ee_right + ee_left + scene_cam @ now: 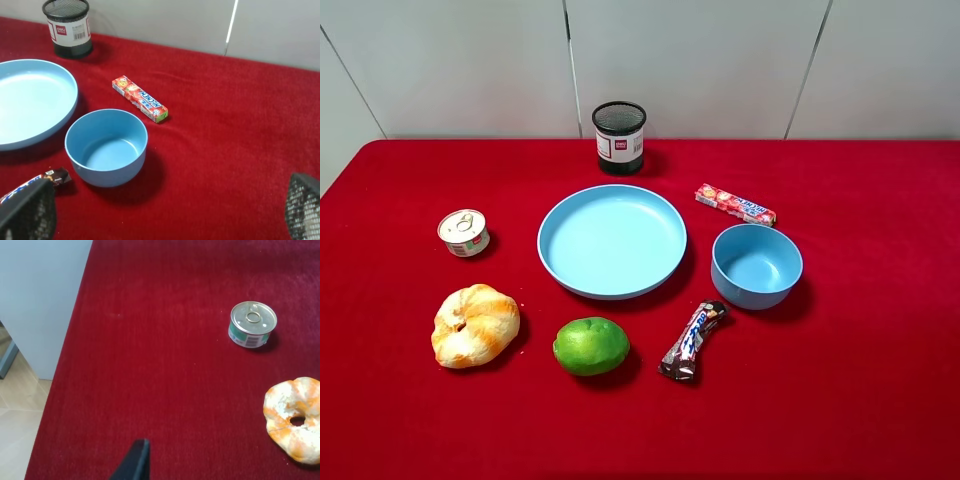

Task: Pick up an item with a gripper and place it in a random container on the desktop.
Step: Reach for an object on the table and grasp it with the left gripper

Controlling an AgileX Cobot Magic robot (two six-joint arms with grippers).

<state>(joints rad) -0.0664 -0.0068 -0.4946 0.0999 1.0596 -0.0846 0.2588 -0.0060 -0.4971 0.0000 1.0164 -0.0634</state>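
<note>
The tin can [464, 232] with a silver pull-tab lid and white and green label stands upright on the red desktop [860, 380] at the left; it also shows in the left wrist view [252, 324]. The large light blue plate [612, 240] lies empty in the middle, and its edge shows in the right wrist view [30, 102]. Neither gripper shows in the exterior high view. Only one black fingertip [136, 460] of my left gripper shows, well short of the can. My right gripper [165, 220] is open and empty, with its fingers [27, 210] wide apart high above the table, well short of the blue bowl.
A croissant [475, 325] and a green lime [590, 345] lie at the front left. A smaller blue bowl [756, 265], a chocolate bar [692, 340] and a candy stick pack [735, 204] are to the right. A black mesh cup [619, 137] stands at the back.
</note>
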